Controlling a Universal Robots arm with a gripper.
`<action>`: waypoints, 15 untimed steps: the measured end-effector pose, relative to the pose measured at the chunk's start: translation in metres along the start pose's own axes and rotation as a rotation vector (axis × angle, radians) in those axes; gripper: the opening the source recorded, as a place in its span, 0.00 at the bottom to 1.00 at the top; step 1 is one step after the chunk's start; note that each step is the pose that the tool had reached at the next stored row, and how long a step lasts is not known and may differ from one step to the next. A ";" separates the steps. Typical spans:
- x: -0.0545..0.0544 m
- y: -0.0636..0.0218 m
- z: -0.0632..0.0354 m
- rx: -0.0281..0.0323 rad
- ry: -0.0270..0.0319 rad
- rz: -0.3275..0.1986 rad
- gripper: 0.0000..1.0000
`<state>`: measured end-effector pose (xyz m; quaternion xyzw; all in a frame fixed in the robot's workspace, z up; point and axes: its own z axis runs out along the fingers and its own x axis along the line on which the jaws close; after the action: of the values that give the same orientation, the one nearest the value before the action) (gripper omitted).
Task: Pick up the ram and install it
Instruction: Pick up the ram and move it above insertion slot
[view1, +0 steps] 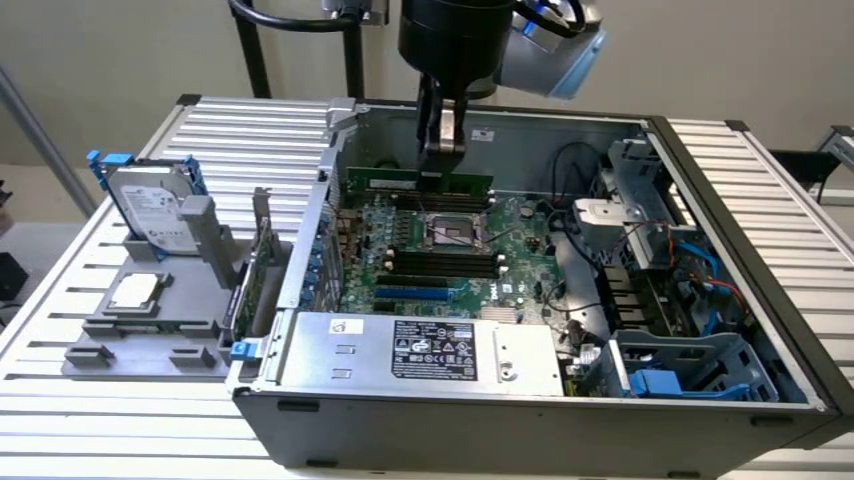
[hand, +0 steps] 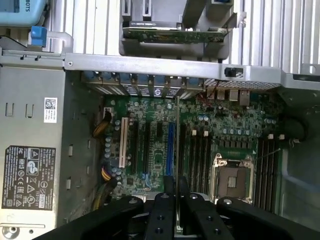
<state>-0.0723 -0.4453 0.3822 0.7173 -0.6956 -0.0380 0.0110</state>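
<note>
Over mobo (view1: 523, 226), fingers (view1: 445, 135) pinch ram (view1: 387, 181); PSU label (view1: 438, 350) unreadable.

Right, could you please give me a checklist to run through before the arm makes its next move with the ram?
1. Ram gripped by the pincer: ok, held at its upper edge.
2. Ram inside the case, above the board: ok.
3. Ram parallel to the memory slots: ok, seen edge-on in the wrist view.
4. Ram directly over one slot: cannot tell.
5. Slots free of other sticks: ok, they look empty.
6. Slot latches open: cannot tell.
</note>
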 end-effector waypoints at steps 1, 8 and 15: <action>-0.002 -0.0025 0.0009 0.0000 0.0001 0.000 0.14; -0.015 -0.0227 0.0067 0.0002 -0.0020 0.000 0.14; -0.017 -0.0411 0.0086 0.0082 -0.0158 -0.001 0.14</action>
<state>-0.0325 -0.4263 0.3715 0.7175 -0.6954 -0.0408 0.0025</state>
